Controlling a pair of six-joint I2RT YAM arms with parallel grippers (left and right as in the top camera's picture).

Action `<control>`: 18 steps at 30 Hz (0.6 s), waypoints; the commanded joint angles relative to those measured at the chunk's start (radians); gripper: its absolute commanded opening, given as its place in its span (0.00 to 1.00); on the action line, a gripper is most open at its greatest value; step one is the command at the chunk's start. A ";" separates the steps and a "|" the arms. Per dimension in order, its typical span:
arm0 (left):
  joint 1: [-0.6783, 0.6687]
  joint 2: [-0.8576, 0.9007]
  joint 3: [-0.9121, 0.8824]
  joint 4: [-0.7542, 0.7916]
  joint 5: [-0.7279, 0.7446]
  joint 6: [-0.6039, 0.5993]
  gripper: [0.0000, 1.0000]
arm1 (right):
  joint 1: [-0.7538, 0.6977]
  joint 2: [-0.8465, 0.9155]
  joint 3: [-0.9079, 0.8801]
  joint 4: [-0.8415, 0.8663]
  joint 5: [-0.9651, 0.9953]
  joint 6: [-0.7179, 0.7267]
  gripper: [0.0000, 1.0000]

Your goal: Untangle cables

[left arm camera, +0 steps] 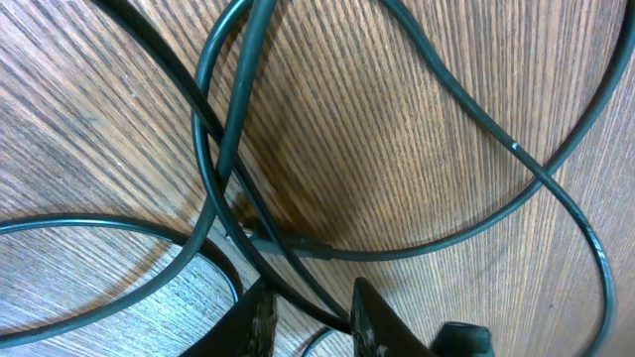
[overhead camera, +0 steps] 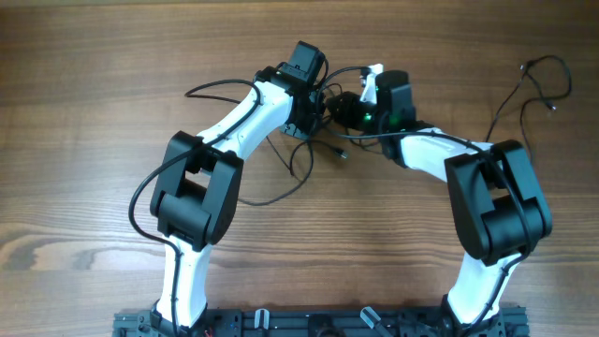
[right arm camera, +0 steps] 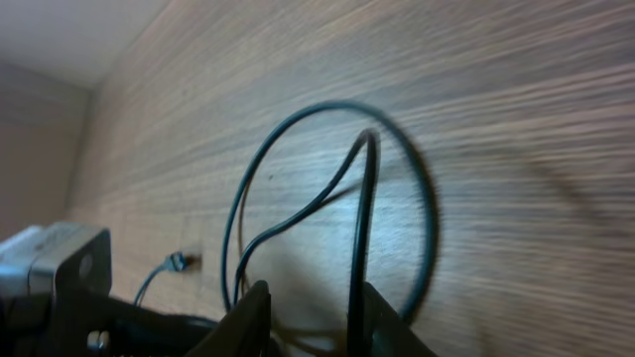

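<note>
The cables (overhead camera: 301, 161) are thin black cords lying in loose crossing loops on the wooden table, under and just in front of both grippers. Another thin cord (overhead camera: 535, 77) lies apart at the far right. My left gripper (overhead camera: 314, 110) points down over the tangle. Its fingers (left arm camera: 316, 315) stand a little apart, and one strand (left arm camera: 298, 288) crosses the gap between them. My right gripper (overhead camera: 343, 109) faces it, almost touching. Its jaws (right arm camera: 313, 312) are narrowly apart, with a strand (right arm camera: 362, 228) running along the right finger's inner face. A small plug (right arm camera: 179, 263) lies on the table.
The two wrists crowd together at the table's far middle. The arms' bases and a black rail (overhead camera: 328, 323) line the near edge. A thicker black wire (overhead camera: 140, 198) belonging to the left arm bows out to its left.
</note>
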 commanded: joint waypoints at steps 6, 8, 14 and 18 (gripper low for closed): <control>-0.003 0.008 -0.010 -0.001 -0.043 -0.005 0.18 | 0.006 0.025 0.005 0.005 0.010 -0.047 0.04; -0.003 0.008 -0.010 -0.001 -0.044 -0.005 0.12 | 0.006 0.025 0.005 0.005 0.010 -0.047 0.04; 0.000 0.008 -0.009 0.000 -0.050 0.000 0.04 | 0.005 0.025 0.005 0.005 0.010 -0.047 0.04; 0.008 -0.006 -0.009 0.033 -0.037 0.125 0.04 | 0.005 0.025 0.005 0.004 0.010 -0.048 0.04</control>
